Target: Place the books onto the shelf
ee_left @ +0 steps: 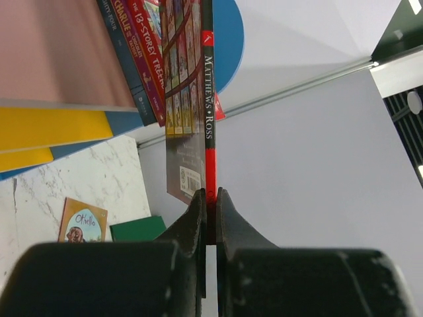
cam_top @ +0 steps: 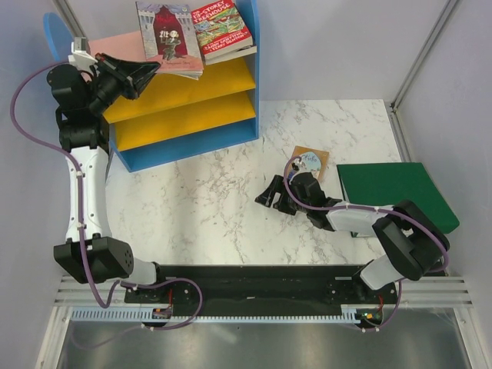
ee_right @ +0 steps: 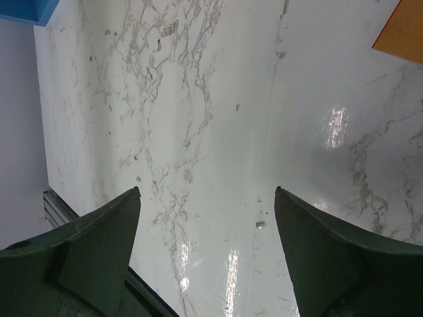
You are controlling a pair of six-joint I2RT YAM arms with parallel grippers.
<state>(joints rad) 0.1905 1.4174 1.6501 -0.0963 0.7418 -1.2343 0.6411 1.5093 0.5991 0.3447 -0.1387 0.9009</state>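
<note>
**Left arm.** The left gripper (ee_left: 210, 195) is raised at the front edge of the tiered shelf unit with blue side panels, a pink top board and two yellow lower boards (cam_top: 192, 146). The unit stands at 11 o'clock on the white marble-pattern table (cam_top: 200, 207). The fingers are pressed together on the lower end of a thin paperback with a red-and-black spine and a grey back cover (ee_left: 209, 132). In the left wrist view this book runs straight away from the fingers toward 12 o'clock. It lies beside the other volumes on the pink board, among them the red "Treehouse" paperback (cam_top: 221, 31) and the purple-spined "Charlie" paperback (ee_left: 124, 18).

**Right arm.** The right gripper (ee_right: 206, 191) is low over bare marble near the table centre. Its dark fingers (ee_right: 106, 231) are spread wide with nothing between them.

**Remaining items.** The tan paperback with a round picture on its cover (cam_top: 310, 161) lies flat on the table at 2 o'clock. It is off the shelf, and the right gripper is at its 8 o'clock. The large plain green binder (cam_top: 392, 196) lies at 3 o'clock, just beside the tan paperback.
</note>
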